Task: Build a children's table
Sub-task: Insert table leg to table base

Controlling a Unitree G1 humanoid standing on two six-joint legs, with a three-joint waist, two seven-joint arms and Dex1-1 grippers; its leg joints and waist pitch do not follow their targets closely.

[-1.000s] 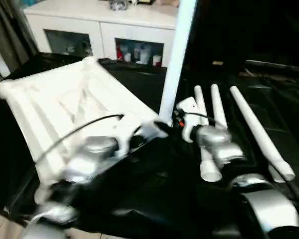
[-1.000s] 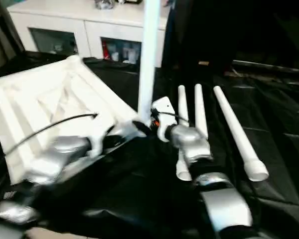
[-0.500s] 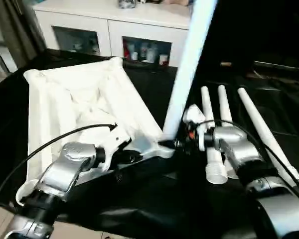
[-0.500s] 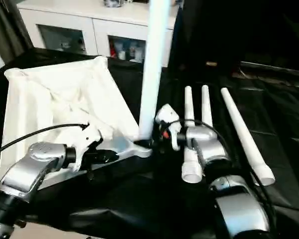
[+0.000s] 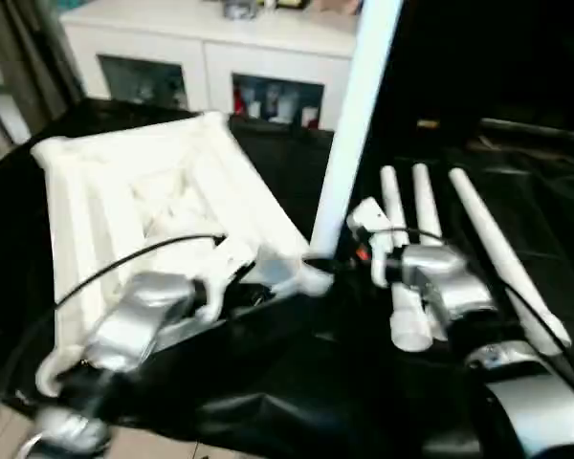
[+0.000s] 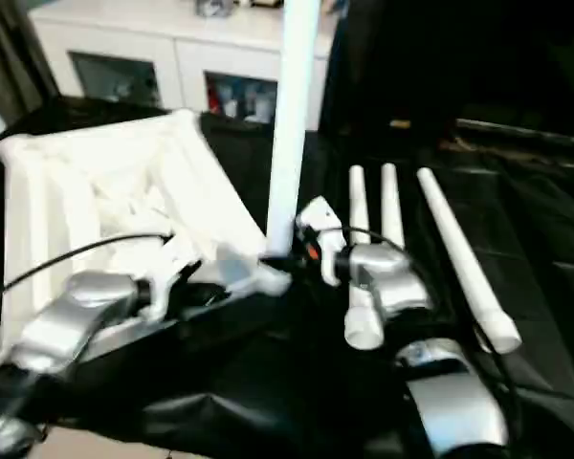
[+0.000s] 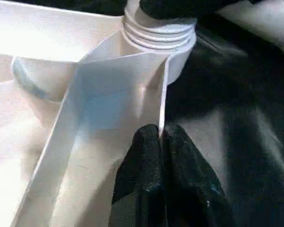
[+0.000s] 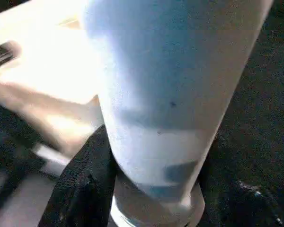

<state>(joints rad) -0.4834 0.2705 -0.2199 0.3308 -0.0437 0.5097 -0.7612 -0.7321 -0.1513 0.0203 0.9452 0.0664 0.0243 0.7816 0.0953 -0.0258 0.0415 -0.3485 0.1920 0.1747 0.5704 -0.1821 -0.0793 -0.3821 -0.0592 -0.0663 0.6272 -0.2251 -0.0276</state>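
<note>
The children's table top [image 5: 124, 191] lies upside down, ribs up, on the black-covered surface at left. One white leg [image 5: 354, 124] stands upright in the socket at its near right corner. My left gripper [image 5: 263, 292] is shut on a thin rib of the top just beside that corner; the left wrist view shows its fingertips [image 7: 146, 161] pinching the white wall below the threaded socket [image 7: 158, 33]. My right gripper [image 5: 330, 260] reaches in from the right and is shut on the leg's base, and a black finger [image 8: 80, 189] presses against the tube [image 8: 170, 85].
Three loose white legs [image 5: 497, 258] lie side by side on the black cloth behind and partly under my right arm. A white cabinet [image 5: 220, 57] with glass-fronted compartments stands behind the work surface. The cloth's near edge drops to a pale floor [image 5: 0, 421] at bottom left.
My right gripper's fingers have drawn in around the base of the upright leg. The left gripper keeps its pinch on the rib. The head camera has shifted.
</note>
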